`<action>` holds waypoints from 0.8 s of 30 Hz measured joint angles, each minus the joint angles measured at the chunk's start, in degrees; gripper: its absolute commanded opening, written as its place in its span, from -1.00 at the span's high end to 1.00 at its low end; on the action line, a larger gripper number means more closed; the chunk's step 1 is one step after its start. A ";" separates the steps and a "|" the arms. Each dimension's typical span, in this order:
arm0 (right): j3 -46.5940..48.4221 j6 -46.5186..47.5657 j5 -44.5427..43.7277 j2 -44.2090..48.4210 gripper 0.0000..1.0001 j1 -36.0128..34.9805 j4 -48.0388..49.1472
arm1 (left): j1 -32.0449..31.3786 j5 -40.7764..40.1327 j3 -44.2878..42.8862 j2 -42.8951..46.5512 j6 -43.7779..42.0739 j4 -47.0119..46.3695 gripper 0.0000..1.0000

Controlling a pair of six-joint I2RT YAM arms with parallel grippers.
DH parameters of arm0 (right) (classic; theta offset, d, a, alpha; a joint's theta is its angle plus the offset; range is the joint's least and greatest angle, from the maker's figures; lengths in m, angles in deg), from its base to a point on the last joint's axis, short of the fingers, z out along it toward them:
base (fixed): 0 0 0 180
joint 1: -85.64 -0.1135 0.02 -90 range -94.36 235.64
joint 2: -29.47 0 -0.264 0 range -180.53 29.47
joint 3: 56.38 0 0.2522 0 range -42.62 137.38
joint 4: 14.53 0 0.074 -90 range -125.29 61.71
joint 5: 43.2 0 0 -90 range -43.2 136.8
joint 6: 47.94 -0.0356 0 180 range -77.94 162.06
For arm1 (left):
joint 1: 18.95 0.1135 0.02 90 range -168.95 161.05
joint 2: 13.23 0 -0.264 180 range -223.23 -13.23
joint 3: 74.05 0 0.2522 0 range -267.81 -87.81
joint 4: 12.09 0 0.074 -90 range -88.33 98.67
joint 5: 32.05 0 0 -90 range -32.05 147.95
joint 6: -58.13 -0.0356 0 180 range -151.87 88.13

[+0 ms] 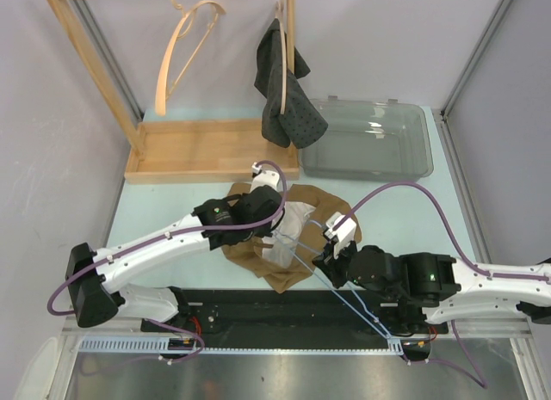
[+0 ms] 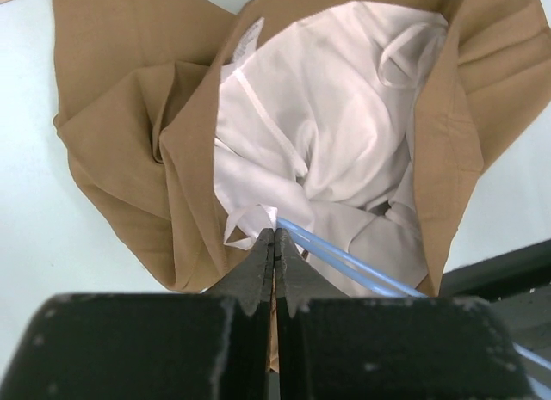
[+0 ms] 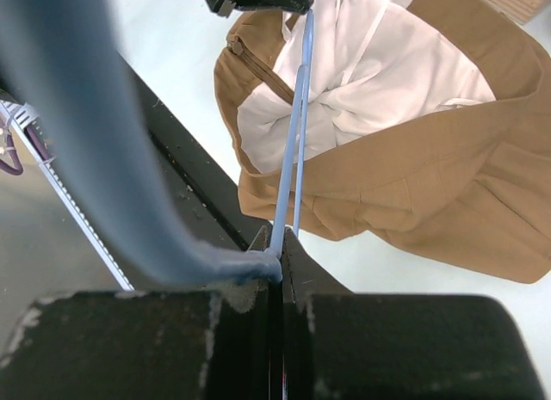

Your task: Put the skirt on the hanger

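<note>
A tan skirt [image 1: 323, 206] with white lining lies crumpled on the table, its waist open toward the arms. My left gripper [image 1: 272, 238] is shut on a thin white loop at the hanger's tip; in the left wrist view the skirt [image 2: 129, 116] spreads beyond the left gripper [image 2: 275, 236], with fabric pinched between the jaws. The thin light-blue hanger [image 1: 344, 292] runs from inside the waist toward the right arm. My right gripper [image 1: 329, 261] is shut on it. In the right wrist view the hanger [image 3: 288, 176] rises from the right gripper [image 3: 277, 245] into the skirt [image 3: 448, 185].
A wooden rack [image 1: 215, 150] stands at the back with a bare wooden hanger [image 1: 176, 56] and a dark garment [image 1: 288, 99] hung on it. A clear plastic bin [image 1: 370, 142] sits back right. A black strip [image 1: 284, 314] borders the near table edge.
</note>
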 measured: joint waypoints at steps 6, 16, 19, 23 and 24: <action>0.00 -0.26 -0.02 0.15 1.00 -0.87 0.09 | 0.57 -3.80 -0.13 -0.02 3.61 0.37 1.00; 0.00 -1.73 -0.24 0.50 1.00 -4.44 0.09 | 1.25 -9.20 -2.25 -0.79 8.07 1.36 1.00; 0.00 -2.14 -1.36 0.42 1.00 -4.79 0.11 | 1.27 -9.22 -2.27 -1.20 8.46 1.33 1.00; 0.00 -2.73 -4.52 -0.90 1.00 -4.83 0.17 | 1.27 -9.11 -2.27 -1.20 8.48 1.27 1.00; 0.00 -2.93 -5.31 -1.51 1.00 -4.83 0.13 | 1.27 -9.07 -2.27 -1.20 8.48 1.25 1.00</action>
